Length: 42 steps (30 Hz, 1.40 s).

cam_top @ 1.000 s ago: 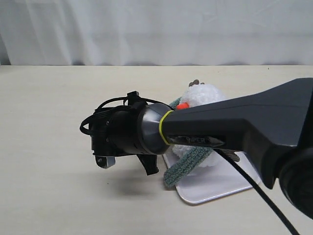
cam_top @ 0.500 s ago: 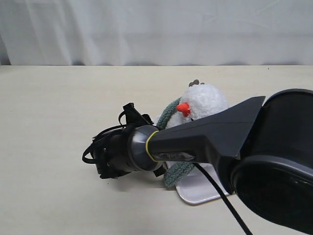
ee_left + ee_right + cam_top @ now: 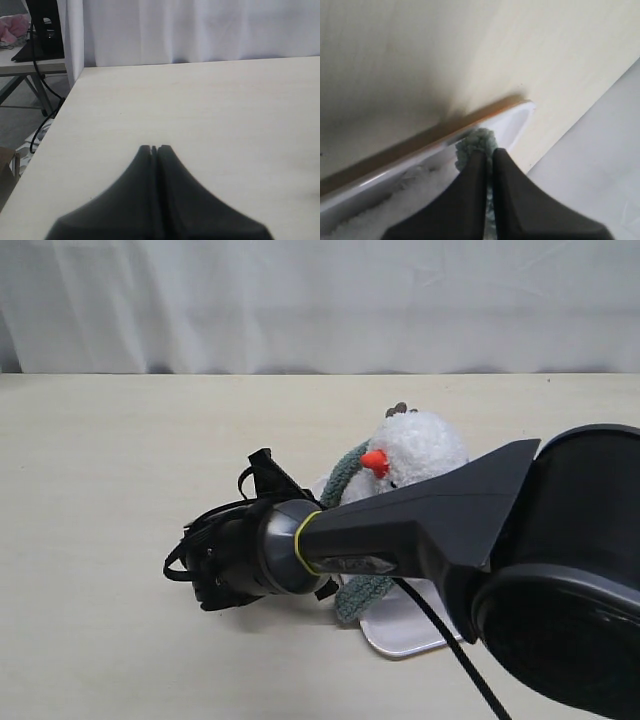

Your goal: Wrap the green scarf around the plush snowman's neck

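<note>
- The right gripper has its fingers pinched on an end of the green scarf, just above the rim of a white tray.
- White fur of the snowman lies beside it in the tray.
- The left gripper has its fingers pressed together, holding nothing, over the bare table.
- In the exterior view the snowman sits on the tray, partly hidden by the right arm.
- The scarf shows beside its head, left of its orange nose, and lower down over the tray's edge.
</note>
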### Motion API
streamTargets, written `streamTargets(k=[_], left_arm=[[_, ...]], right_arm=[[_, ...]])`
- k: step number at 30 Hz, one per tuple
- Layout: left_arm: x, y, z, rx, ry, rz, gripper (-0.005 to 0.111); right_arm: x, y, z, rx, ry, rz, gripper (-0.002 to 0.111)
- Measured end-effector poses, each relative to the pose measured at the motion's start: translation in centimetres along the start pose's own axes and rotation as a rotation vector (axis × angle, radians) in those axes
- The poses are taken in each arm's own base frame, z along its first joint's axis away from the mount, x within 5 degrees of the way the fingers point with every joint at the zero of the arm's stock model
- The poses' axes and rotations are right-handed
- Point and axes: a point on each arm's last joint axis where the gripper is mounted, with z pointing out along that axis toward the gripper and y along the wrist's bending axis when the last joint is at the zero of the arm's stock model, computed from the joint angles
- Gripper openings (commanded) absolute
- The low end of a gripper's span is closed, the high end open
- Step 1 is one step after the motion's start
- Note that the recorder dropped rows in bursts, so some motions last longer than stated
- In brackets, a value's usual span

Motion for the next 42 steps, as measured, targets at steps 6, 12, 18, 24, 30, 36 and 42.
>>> streamTargets(k=[6, 12, 18, 24, 30, 36, 42], left_arm=[[0.0, 0.0, 0.0, 0.000, 0.000, 0.000, 0.000], [0.0, 0.0, 0.0, 0.000, 0.000, 0.000, 0.000], [0.0, 0.0, 0.0, 0.000, 0.000, 0.000, 0.000], [0.0, 0.0, 0.0, 0.000, 0.000, 0.000, 0.000], [0.0, 0.0, 0.0, 0.000, 0.000, 0.000, 0.000], [0.0, 0.0, 0.0, 0.000, 0.000, 0.000, 0.000], [0.0, 0.0, 0.0, 0.000, 0.000, 0.000, 0.000]], right_arm=[[0.3, -1.1, -2.5, -0.005, -0.091, 0.072, 0.004], [1.5, -1.8, -4.6, -0.113, -0.183, 0.143, 0.004], [1.8, -1.6, -5.4, -0.177, -0.220, 0.133, 0.005], [2.5, -2.3, -4.7, -0.131, -0.179, 0.135, 0.040], [2.8, -2.1, -3.7, -0.146, -0.142, 0.129, 0.064], [1.5, -0.9, -1.8, -0.110, -0.081, 0.020, 0.064], [0.3, 0.0, 0.0, -0.050, -0.033, -0.074, 0.064]])
